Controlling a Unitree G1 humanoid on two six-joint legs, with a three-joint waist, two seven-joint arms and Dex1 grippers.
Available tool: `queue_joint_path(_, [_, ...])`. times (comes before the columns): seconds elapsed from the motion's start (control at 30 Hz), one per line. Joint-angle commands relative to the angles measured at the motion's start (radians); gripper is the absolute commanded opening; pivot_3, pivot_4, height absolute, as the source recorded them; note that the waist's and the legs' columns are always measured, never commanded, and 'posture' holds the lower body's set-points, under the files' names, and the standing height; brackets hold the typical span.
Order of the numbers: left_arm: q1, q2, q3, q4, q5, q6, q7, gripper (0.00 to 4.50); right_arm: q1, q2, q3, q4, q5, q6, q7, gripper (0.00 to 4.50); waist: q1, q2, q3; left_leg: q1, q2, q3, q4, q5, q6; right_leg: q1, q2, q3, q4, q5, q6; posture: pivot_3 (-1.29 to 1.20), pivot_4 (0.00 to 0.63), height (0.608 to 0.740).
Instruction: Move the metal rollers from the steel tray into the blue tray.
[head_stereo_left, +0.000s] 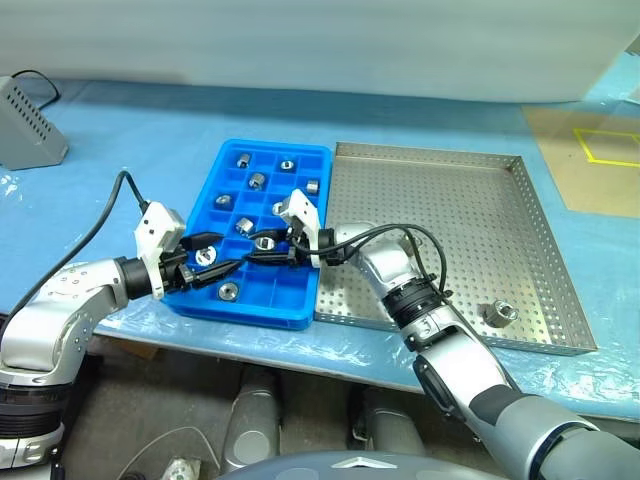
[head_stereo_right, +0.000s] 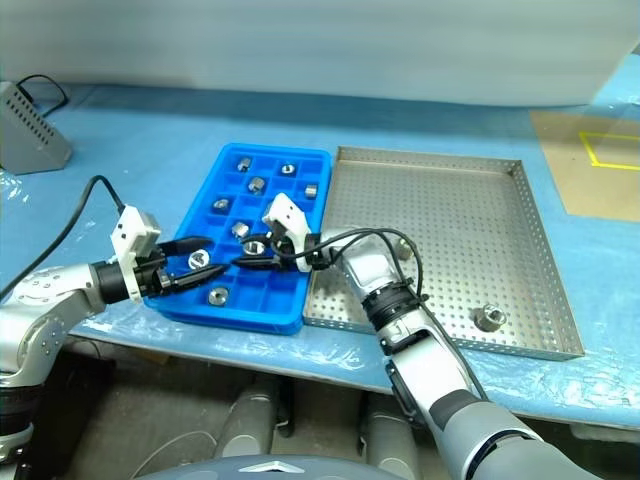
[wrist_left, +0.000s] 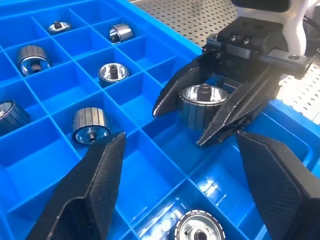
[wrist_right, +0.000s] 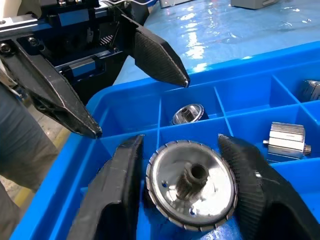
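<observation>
The right pincer (wrist_left: 207, 117) sits low in a cell of the blue tray (head_stereo_left: 300, 160), its fingers parted slightly around a roller (wrist_right: 191, 184) and flanking it closely; whether they grip it I cannot tell. The left pincer (wrist_left: 185, 165) hangs open and empty just beside. If the fingers drag on lifting, the roller could tip or catch the cell wall. Rollers are shiny ribbed steel drums; the tray is glossy plastic. Two rollers remain in the perforated steel tray (head_stereo_left: 520, 170) on the worktop.
</observation>
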Motion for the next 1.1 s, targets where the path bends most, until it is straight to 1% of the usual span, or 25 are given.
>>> queue_joint_path(0.03, [-0.011, -0.003, 0.005, -0.011, -0.001, -0.021, 0.006, 3.74, -0.014, 0.015, -0.022, -0.013, 0.013, -0.003, -0.010, 3.36, -0.001, 0.000, 0.000, 0.000, 0.000, 0.000, 0.000, 0.000, 0.000, 0.000, 0.000, 0.000, 0.000, 0.000, 0.000, 0.18, 0.150, 0.740])
queue_joint_path(0.07, [-0.015, -0.005, 0.003, -0.011, -0.002, -0.020, 0.007, 3.74, -0.019, 0.016, -0.032, -0.007, 0.014, -0.006, -0.025, 3.69, -0.001, 0.000, 0.000, 0.000, 0.000, 0.000, 0.000, 0.000, 0.000, 0.000, 0.000, 0.000, 0.000, 0.000, 0.000, 0.18, 0.150, 0.740])
queue_joint_path(0.2, [-0.021, -0.009, -0.012, -0.019, -0.005, -0.017, 0.002, 3.74, -0.040, 0.004, -0.071, 0.007, 0.009, -0.030, -0.075, 3.69, -0.001, 0.000, 0.000, 0.000, 0.000, 0.000, 0.000, 0.000, -0.001, 0.000, 0.000, 0.000, 0.001, 0.000, 0.000, 0.16, 0.150, 0.740])
queue_joint_path(0.37, [-0.075, -0.039, -0.061, 0.001, -0.008, -0.022, -0.008, 3.74, -0.036, -0.092, -0.163, -0.160, 0.081, 0.045, -0.069, 3.69, 0.003, 0.000, 0.000, 0.000, 0.000, 0.000, 0.000, 0.001, -0.001, 0.000, 0.000, 0.000, 0.000, 0.000, 0.000, 0.08, 0.150, 0.740])
queue_joint_path(0.5, [-0.148, -0.077, -0.131, 0.056, 0.013, -0.041, -0.033, 3.74, 0.035, -0.227, -0.243, -0.398, 0.191, 0.199, -0.037, 3.69, 0.000, -0.001, -0.001, 0.001, -0.001, 0.000, 0.000, 0.003, -0.004, 0.002, 0.000, 0.000, 0.001, 0.000, 0.000, 0.04, 0.150, 0.740])
queue_joint_path(0.6, [-0.207, -0.102, -0.186, 0.124, 0.038, -0.068, -0.068, 3.74, 0.134, -0.381, -0.289, -0.549, 0.229, 0.308, -0.023, 3.69, -0.001, -0.002, -0.001, 0.002, 0.000, 0.000, 0.000, 0.003, -0.004, 0.003, 0.001, 0.001, 0.000, 0.000, 0.000, -0.04, 0.150, 0.740])
queue_joint_path(0.63, [-0.224, -0.111, -0.200, 0.146, 0.045, -0.077, -0.081, 3.74, 0.165, -0.421, -0.305, -0.575, 0.225, 0.321, -0.037, 3.69, -0.004, -0.002, -0.001, 0.003, 0.000, 0.000, 0.000, 0.003, -0.004, 0.003, 0.001, 0.001, 0.000, 0.000, 0.000, -0.06, 0.150, 0.740])
queue_joint_path(0.77, [-0.279, -0.142, -0.242, 0.221, 0.070, -0.111, -0.116, 3.74, 0.257, -0.505, -0.359, -0.589, 0.208, 0.327, -0.101, 3.69, -0.033, -0.002, -0.001, 0.003, -0.001, 0.001, 0.000, 0.003, -0.004, 0.003, 0.001, 0.002, 0.000, 0.000, 0.000, -0.13, 0.150, 0.740])
queue_joint_path(0.83, [-0.313, -0.164, -0.265, 0.264, 0.091, -0.131, -0.128, 3.74, 0.307, -0.521, -0.351, -0.581, 0.176, 0.291, -0.128, 3.69, -0.050, -0.003, -0.002, 0.004, 0.000, 0.001, 0.001, 0.003, -0.004, 0.004, 0.001, 0.002, 0.000, 0.000, 0.000, -0.16, 0.150, 0.740])
queue_joint_path(0.97, [-0.363, -0.186, -0.292, 0.338, 0.129, -0.167, -0.154, 3.74, 0.335, -0.483, -0.324, -0.541, 0.130, 0.226, -0.204, 3.69, -0.083, -0.003, -0.002, 0.006, 0.000, 0.001, 0.001, 0.003, -0.003, 0.005, 0.001, 0.002, 0.000, 0.000, 0.000, -0.18, 0.150, 0.740])
queue_joint_path(1.1, [-0.388, -0.184, -0.291, 0.367, 0.140, -0.176, -0.180, 3.74, 0.331, -0.454, -0.318, -0.395, 0.090, 0.156, -0.246, 3.69, -0.096, -0.003, -0.002, 0.006, 0.000, 0.000, 0.001, 0.002, -0.002, 0.005, 0.001, 0.002, 0.000, 0.000, 0.000, -0.18, 0.150, 0.740])
